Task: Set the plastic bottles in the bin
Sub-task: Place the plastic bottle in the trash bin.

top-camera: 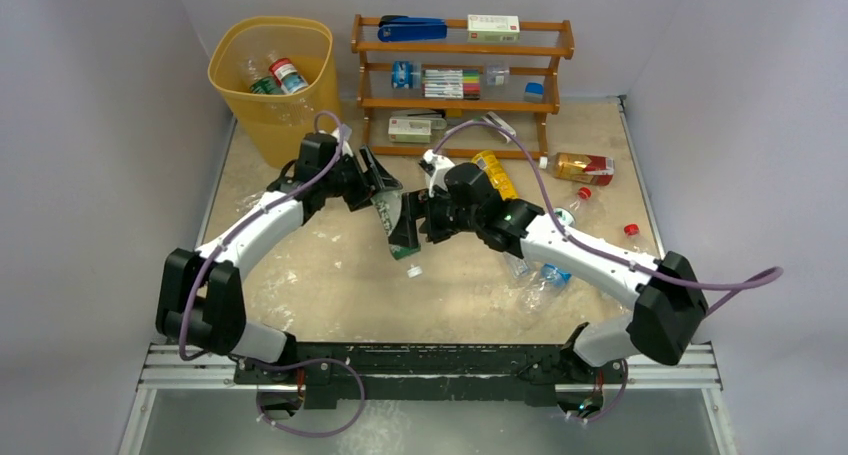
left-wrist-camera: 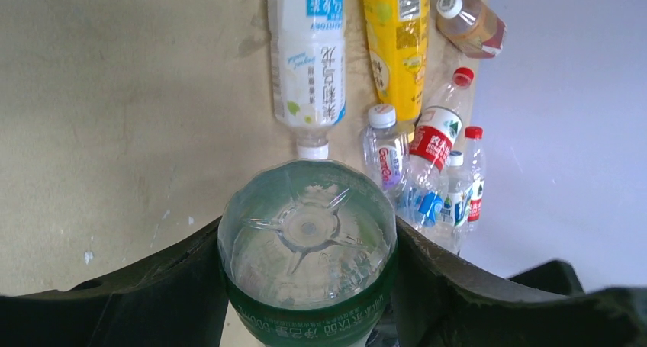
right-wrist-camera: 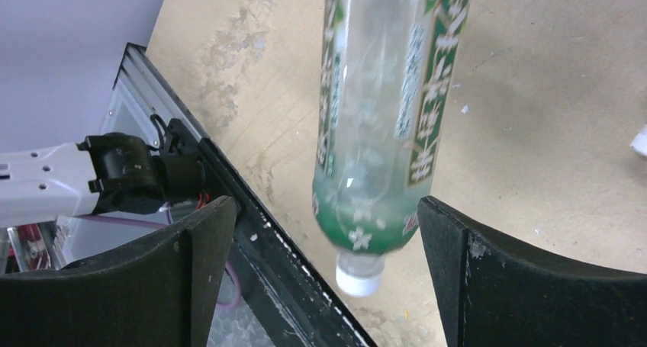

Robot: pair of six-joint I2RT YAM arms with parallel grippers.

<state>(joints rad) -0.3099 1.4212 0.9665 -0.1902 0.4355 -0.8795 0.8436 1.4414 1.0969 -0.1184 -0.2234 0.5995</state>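
As it hangs cap-down at mid-table, green bottle [right-wrist-camera: 378, 133]: base end clamped in left gripper [left-wrist-camera: 307, 278].
Right gripper [right-wrist-camera: 324, 240]: jaws wide, flanking the cap end, gaps both sides.
Loose bottles [top-camera: 545, 275]: lying right.
Bin [top-camera: 275, 125]: far left, two bottles [top-camera: 280, 75] inside, one red-labelled.

Wooden rack [top-camera: 455, 49], blue stapler [top-camera: 412, 28] on top, white box [top-camera: 493, 27] beside

Bright, even overhead light leaves soft shadows on the table [top-camera: 330, 285]. My right wrist view slightly blurs the green bottle [right-wrist-camera: 381, 118], with glare along it.
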